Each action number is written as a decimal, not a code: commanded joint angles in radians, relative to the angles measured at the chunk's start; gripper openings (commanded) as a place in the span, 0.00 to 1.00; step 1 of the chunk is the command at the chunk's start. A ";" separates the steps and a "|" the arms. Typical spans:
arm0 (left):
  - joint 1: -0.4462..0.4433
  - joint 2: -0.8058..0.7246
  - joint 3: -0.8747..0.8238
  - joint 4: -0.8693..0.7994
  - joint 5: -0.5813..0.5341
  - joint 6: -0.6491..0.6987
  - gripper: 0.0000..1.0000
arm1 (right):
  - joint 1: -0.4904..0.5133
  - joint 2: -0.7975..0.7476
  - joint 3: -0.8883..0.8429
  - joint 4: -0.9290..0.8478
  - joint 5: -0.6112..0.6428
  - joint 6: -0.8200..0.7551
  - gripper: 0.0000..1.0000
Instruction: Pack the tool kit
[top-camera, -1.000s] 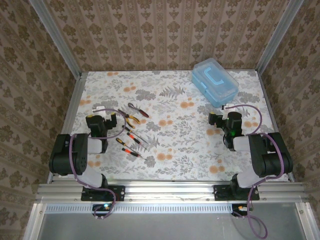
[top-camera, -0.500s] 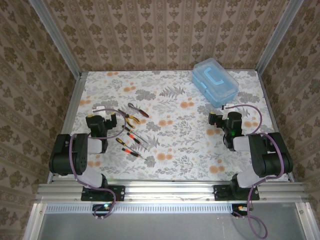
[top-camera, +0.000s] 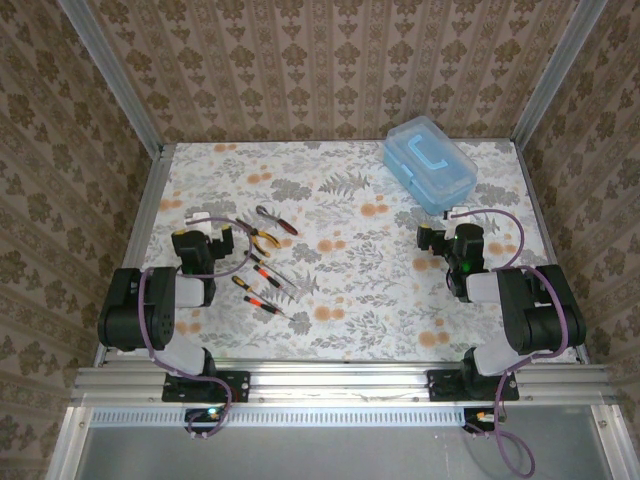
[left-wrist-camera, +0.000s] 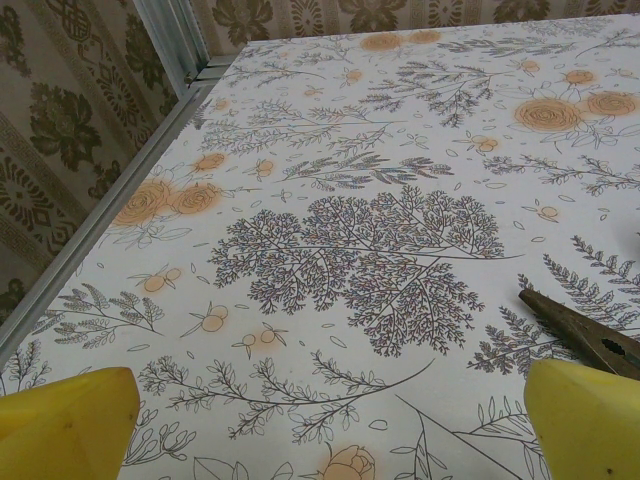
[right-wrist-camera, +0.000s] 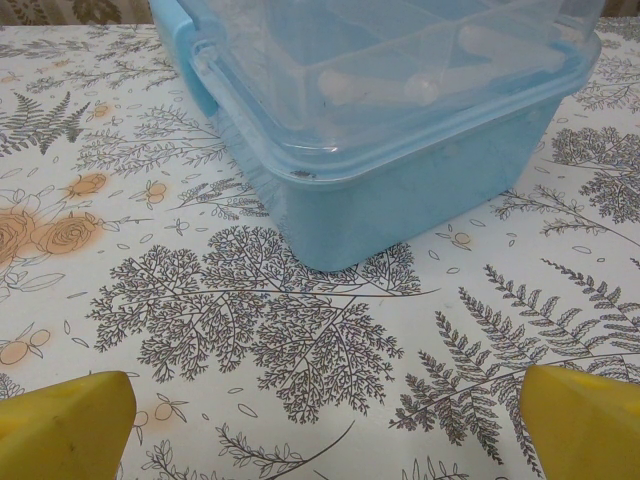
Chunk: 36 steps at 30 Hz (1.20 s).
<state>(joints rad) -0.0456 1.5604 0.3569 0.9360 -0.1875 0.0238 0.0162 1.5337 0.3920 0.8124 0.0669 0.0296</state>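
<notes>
The tool kit's light-blue translucent case (top-camera: 430, 163) stands shut at the back right, its darker blue handle (top-camera: 432, 155) on the lid. In the right wrist view the case (right-wrist-camera: 400, 130) sits just ahead of my open right gripper (right-wrist-camera: 325, 430), apart from its yellow fingertips (right-wrist-camera: 585, 420). Pliers (top-camera: 263, 239) and red-black screwdrivers (top-camera: 263, 285) lie on the table at the left. My left gripper (top-camera: 208, 224) rests open beside them, with nothing between its fingers (left-wrist-camera: 60, 425). A pliers tip (left-wrist-camera: 585, 332) lies just past the right finger.
A wrench with a red-and-black handle (top-camera: 278, 222) lies behind the pliers. The flowered tablecloth (top-camera: 350, 240) covers the table, with metal rails (top-camera: 150, 200) along both sides and papered walls close around. My right gripper (top-camera: 450, 222) rests low near the case.
</notes>
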 joint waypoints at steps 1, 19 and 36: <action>-0.006 -0.005 0.015 0.024 -0.019 0.022 1.00 | -0.002 -0.004 0.024 0.030 -0.015 0.005 1.00; -0.189 -0.205 0.640 -1.204 -0.146 -0.099 1.00 | -0.077 -0.104 0.754 -0.903 -0.157 -0.052 1.00; -0.211 -0.056 0.881 -1.467 -0.087 -0.121 1.00 | -0.124 0.816 1.943 -1.544 -0.334 -0.212 1.00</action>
<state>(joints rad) -0.2493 1.4937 1.1957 -0.4946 -0.2840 -0.0799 -0.1162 2.3245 2.2696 -0.5976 -0.2195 -0.1329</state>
